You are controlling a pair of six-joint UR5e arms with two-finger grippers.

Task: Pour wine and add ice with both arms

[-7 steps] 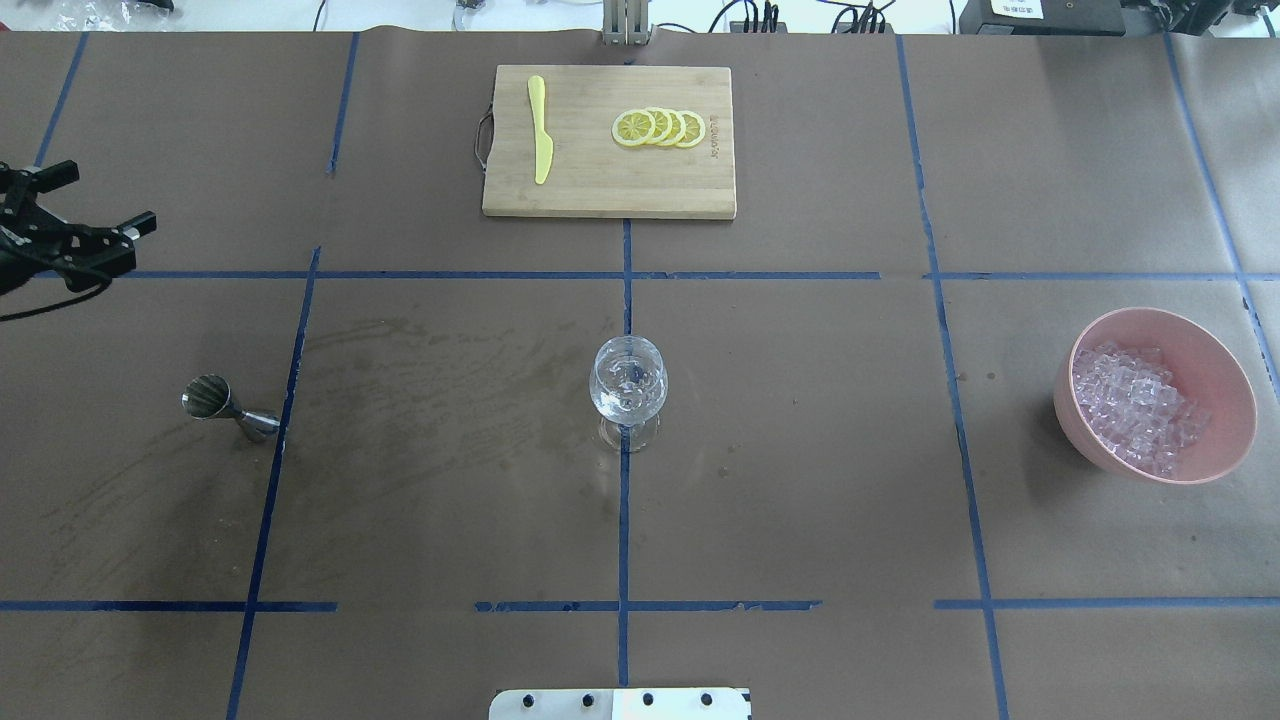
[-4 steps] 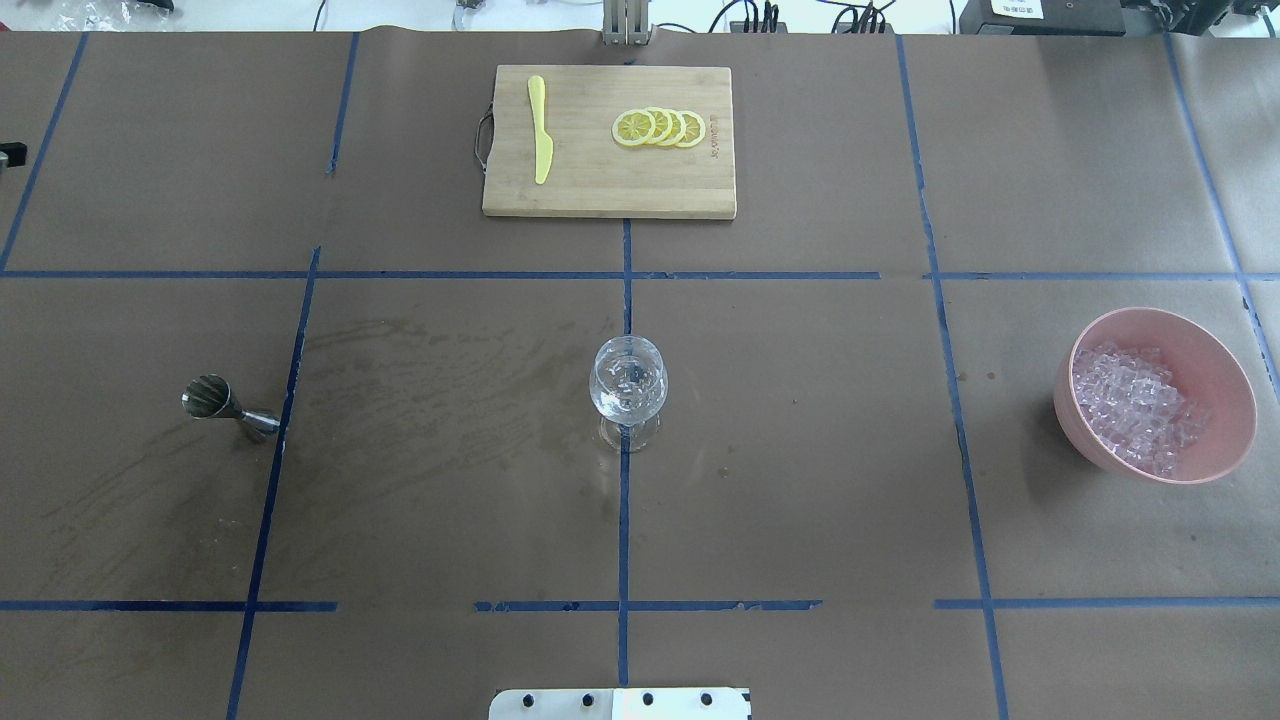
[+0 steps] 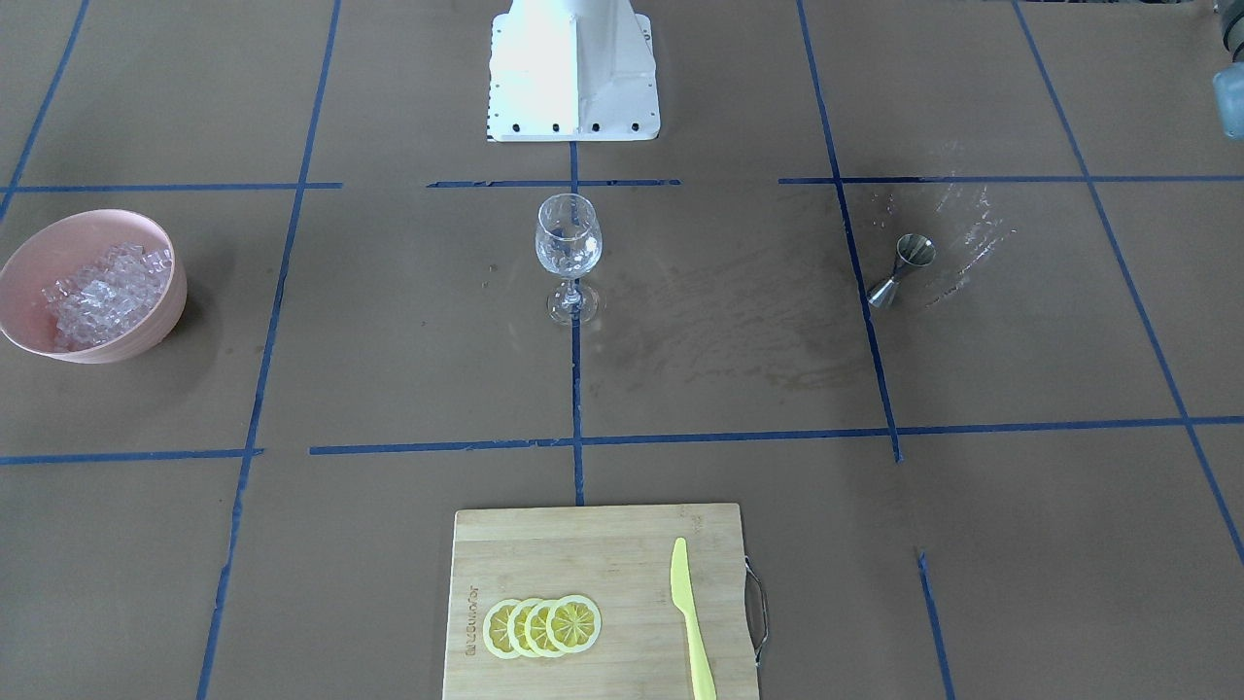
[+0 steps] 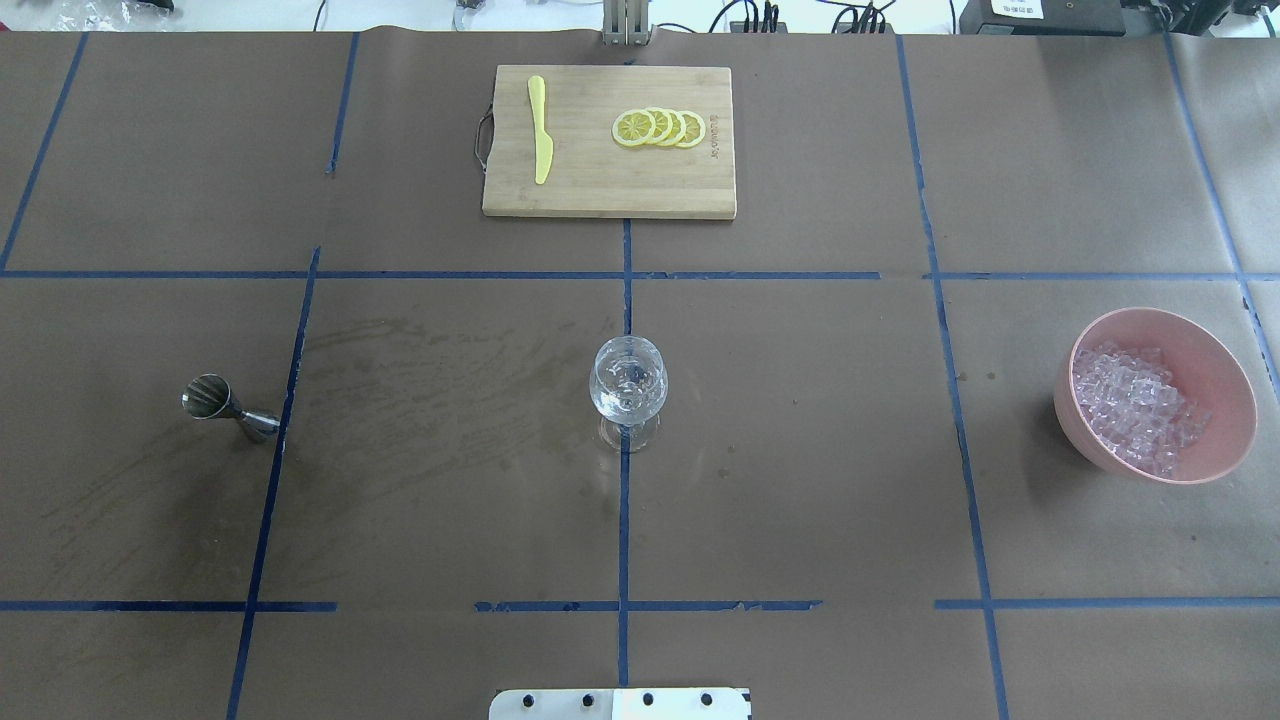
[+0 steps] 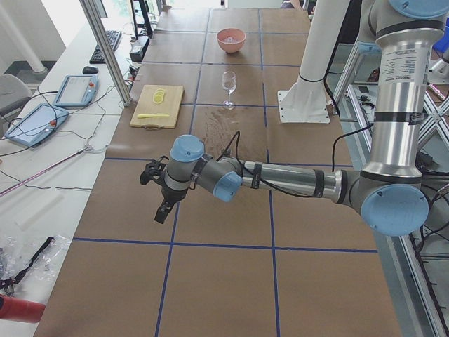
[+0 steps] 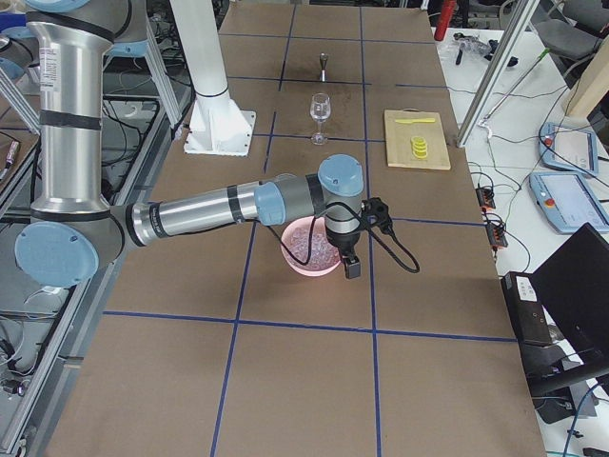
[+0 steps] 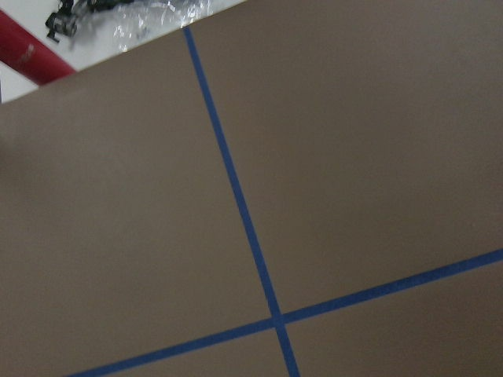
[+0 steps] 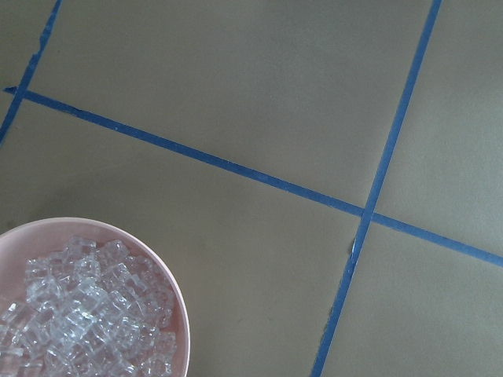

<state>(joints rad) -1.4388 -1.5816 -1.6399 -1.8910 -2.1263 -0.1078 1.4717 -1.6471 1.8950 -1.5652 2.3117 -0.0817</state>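
Right claw (image 6: 351, 265) is hanging fingers-down at the end of the right arm (image 6: 219, 205), and from this end-on angle I cannot tell whether it is released or clenched. It is sitting out beyond the pink bowl (image 4: 1160, 316), on the side away from the wine glass (image 4: 628, 385). Its wrist camera is catching the bowl only in the lower-left corner, so the claw is off to one side of it, not above it.

The ice (image 4: 1135, 405) is heaped in that bowl, well out to the wine glass's right on the table (image 4: 800, 500). So the ice is lying between claw and glass. That makes the right arm clearly the nearer one, and by my reading its coming move is heading inward, toward the glass. Cubes are small and jumbled, with no long axis to line up on.

The left claw (image 5: 162, 213) is drooping far out on the glass's left, well past the upright jigger (image 4: 215, 400); released or clenched, I cannot tell. Beyond the glass, lemon slices (image 4: 660, 128) are resting on the cutting board (image 4: 600, 195).
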